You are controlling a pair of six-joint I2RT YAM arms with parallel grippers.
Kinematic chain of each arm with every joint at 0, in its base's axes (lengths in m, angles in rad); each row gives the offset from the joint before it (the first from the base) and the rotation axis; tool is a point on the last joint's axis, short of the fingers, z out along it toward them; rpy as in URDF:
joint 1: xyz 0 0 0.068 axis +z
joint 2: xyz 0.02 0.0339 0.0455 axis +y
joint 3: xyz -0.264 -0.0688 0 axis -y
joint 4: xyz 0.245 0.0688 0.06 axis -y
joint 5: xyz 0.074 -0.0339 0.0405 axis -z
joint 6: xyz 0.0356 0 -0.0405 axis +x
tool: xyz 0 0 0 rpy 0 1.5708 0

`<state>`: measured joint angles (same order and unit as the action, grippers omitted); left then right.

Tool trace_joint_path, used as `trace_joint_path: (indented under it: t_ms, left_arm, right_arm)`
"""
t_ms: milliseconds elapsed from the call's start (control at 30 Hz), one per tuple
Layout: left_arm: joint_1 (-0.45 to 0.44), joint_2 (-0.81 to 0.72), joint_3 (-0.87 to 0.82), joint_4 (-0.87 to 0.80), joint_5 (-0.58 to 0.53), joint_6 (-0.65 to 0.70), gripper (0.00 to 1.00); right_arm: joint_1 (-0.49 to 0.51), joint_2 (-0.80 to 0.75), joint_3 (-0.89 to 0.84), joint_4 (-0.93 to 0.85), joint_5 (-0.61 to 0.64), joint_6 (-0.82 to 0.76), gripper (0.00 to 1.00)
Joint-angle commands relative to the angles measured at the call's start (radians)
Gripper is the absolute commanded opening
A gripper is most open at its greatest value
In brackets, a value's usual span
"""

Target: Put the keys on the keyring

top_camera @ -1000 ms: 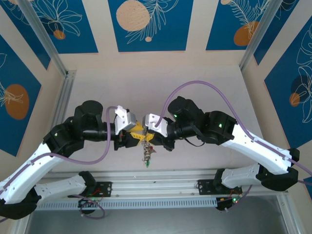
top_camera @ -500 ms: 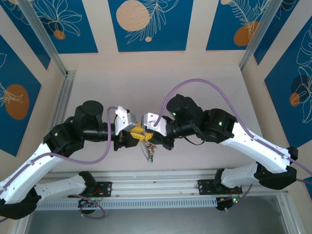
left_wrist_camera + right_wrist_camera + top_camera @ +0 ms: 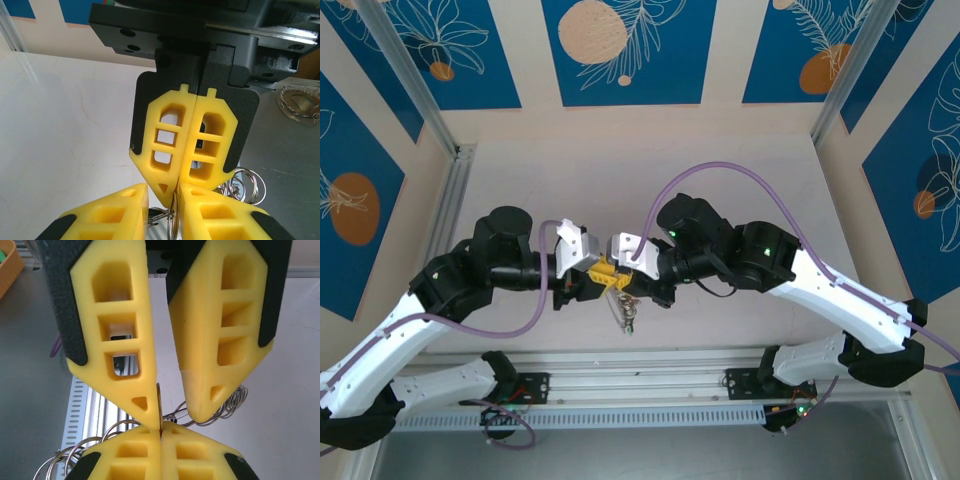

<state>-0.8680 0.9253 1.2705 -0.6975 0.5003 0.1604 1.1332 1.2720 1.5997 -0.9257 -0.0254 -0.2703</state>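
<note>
My two grippers meet tip to tip above the near-middle of the table. My right gripper (image 3: 618,279) (image 3: 160,429) is shut on the thin metal rim of the keyring (image 3: 159,402). The left gripper (image 3: 601,271) (image 3: 164,192) straddles that rim, its yellow fingers (image 3: 115,210) a narrow gap apart, the ring's wire (image 3: 174,220) against the right-hand one. In the left wrist view the right gripper (image 3: 175,182) points down into this gap. A bunch of small rings (image 3: 246,184) (image 3: 231,404) hangs below (image 3: 629,316); the keys are too small to tell apart.
The white table (image 3: 620,180) stretches behind the grippers. An aluminium rail (image 3: 650,385) runs along its near edge, with frame posts at both back corners. An orange bin corner (image 3: 7,260) and a coil of silvery wire (image 3: 300,102) lie off to the sides.
The right arm has pushed slightly left, toward the left gripper. The hanging bunch is still at about the same height. The left jaws have narrowed around the rim.
</note>
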Motion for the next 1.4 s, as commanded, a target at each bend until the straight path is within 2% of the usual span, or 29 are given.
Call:
trace_joint_path:
  t_ms: [0, 100, 133, 200, 267, 700, 1033, 1133, 1300, 1367]
  left_arm:
    - [0.006, 0.001, -0.012, -0.013, 0.014, 0.01, 0.23]
    - [0.006, 0.003, -0.022, -0.002, 0.014, 0.007, 0.23]
    - [0.006, 0.008, -0.022, 0.0, 0.015, 0.006, 0.19]
    - [0.006, 0.027, -0.015, 0.002, 0.031, 0.006, 0.07]
    - [0.006, 0.039, -0.011, 0.015, 0.037, 0.001, 0.01]
    - [0.006, -0.034, -0.108, 0.184, 0.081, -0.065, 0.0]
    - [0.006, -0.074, -0.127, 0.192, 0.074, -0.033, 0.0]
    - [0.006, -0.074, -0.126, 0.189, 0.066, -0.024, 0.0]
    - [0.006, -0.078, -0.123, 0.199, 0.058, -0.019, 0.0]
    - [0.007, -0.088, -0.129, 0.215, 0.061, -0.018, 0.0]
  right_arm:
    - [0.007, -0.025, 0.032, 0.043, -0.018, -0.011, 0.0]
    - [0.008, -0.036, 0.018, 0.057, -0.021, -0.007, 0.0]
    - [0.007, -0.039, 0.014, 0.061, -0.022, -0.007, 0.0]
    - [0.007, -0.049, 0.003, 0.07, -0.026, -0.01, 0.0]
    - [0.003, -0.057, -0.001, 0.079, -0.028, -0.015, 0.0]
    - [-0.019, -0.16, -0.079, 0.157, -0.027, 0.031, 0.0]
    - [-0.042, -0.16, -0.13, 0.219, -0.03, 0.056, 0.01]
    - [-0.055, -0.164, -0.143, 0.239, -0.044, 0.052, 0.05]
    - [-0.085, -0.191, -0.192, 0.277, -0.059, 0.069, 0.27]
    - [-0.104, -0.213, -0.227, 0.295, -0.085, 0.091, 0.29]
